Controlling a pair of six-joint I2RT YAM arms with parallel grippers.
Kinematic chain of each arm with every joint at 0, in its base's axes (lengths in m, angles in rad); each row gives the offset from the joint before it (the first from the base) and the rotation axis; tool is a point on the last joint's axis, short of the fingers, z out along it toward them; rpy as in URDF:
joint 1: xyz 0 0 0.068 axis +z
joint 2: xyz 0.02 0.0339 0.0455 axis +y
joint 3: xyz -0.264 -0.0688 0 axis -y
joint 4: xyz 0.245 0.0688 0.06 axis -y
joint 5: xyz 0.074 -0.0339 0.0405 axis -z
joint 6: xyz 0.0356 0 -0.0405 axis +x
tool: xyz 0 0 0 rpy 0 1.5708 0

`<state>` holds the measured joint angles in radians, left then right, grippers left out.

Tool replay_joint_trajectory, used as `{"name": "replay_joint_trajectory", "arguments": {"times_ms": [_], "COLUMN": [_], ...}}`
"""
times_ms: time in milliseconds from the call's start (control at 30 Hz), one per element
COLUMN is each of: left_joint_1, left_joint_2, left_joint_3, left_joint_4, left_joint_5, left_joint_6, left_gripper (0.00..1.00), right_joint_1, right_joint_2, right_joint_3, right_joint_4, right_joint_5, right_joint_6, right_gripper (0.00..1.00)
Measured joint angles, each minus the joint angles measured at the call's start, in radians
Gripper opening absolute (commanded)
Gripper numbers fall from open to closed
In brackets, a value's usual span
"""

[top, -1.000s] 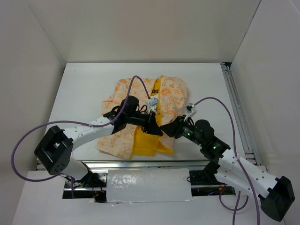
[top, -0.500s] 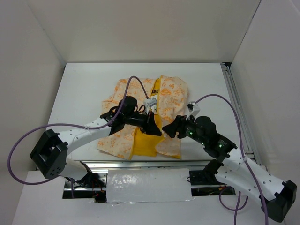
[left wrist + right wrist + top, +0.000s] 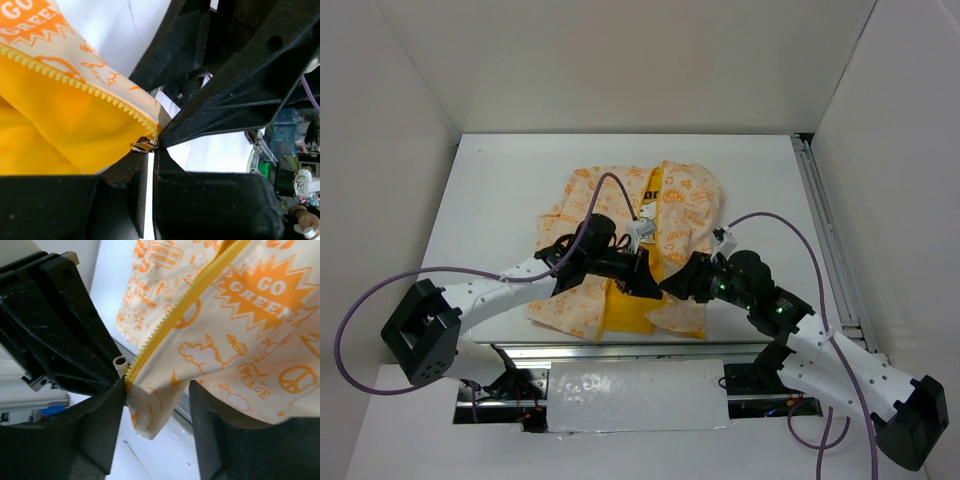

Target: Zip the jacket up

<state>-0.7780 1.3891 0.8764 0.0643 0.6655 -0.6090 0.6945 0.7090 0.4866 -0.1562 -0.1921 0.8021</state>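
Jacket [image 3: 685,205] lies open and flat on worktop [image 3: 500,190], collar far, hem toward arm bases. Left end effector [image 3: 152,150] pinched tight on jacket's hem edge, metal slider [image 3: 145,144] right at its tips. Right end effector [image 3: 156,390] stands apart, straddling hem corner of same front panel, gripping nothing. Zipper strip [image 3: 175,315] ends just beside one of its fingers. Zipper's long axis runs away from both, toward collar. Judgement: next move hinges on strip end feeding into slider; right arm nearer strip.

A white table [image 3: 490,200] stands boxed in by plain white walls [image 3: 640,60] at nine, twelve and three o'clock. A metal rail [image 3: 828,235] lines its three o'clock edge. The light is even.
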Motion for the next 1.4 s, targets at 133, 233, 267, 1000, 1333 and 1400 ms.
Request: {"name": "replay_joint_trajectory", "arguments": {"times_ms": [133, 233, 267, 1000, 1333, 1400], "left_joint_1": [-0.005, -0.006, -0.008, -0.019, 0.024, 0.035], "left_joint_2": [-0.001, -0.015, -0.020, -0.058, -0.282, -0.309], "left_joint_3": [-0.002, -0.007, -0.007, 0.005, -0.050, -0.093], "left_joint_4": [-0.021, -0.025, -0.028, -0.122, -0.496, -0.584], "left_joint_5": [-0.021, -0.031, -0.034, -0.104, -0.426, -0.493], "left_joint_6": [-0.001, -0.002, -0.002, -0.026, -0.163, -0.223], "left_gripper": [0.00, 0.00, 0.00, 0.73, 0.99, 0.99], "right_joint_1": [-0.011, -0.015, -0.018, -0.042, -0.069, -0.081], "right_joint_2": [0.000, -0.010, -0.015, -0.055, 0.003, 0.008], "right_joint_3": [-0.034, -0.055, -0.060, -0.096, -0.096, -0.096], "right_joint_4": [0.060, 0.097, 0.104, 0.195, 0.177, 0.174], "right_joint_5": [-0.045, -0.057, -0.061, -0.107, -0.037, -0.035], "right_joint_6": [0.031, 0.042, 0.043, 0.006, -0.103, -0.119], "right_gripper": [0.53, 0.52, 0.52, 0.00, 0.00, 0.00]}}
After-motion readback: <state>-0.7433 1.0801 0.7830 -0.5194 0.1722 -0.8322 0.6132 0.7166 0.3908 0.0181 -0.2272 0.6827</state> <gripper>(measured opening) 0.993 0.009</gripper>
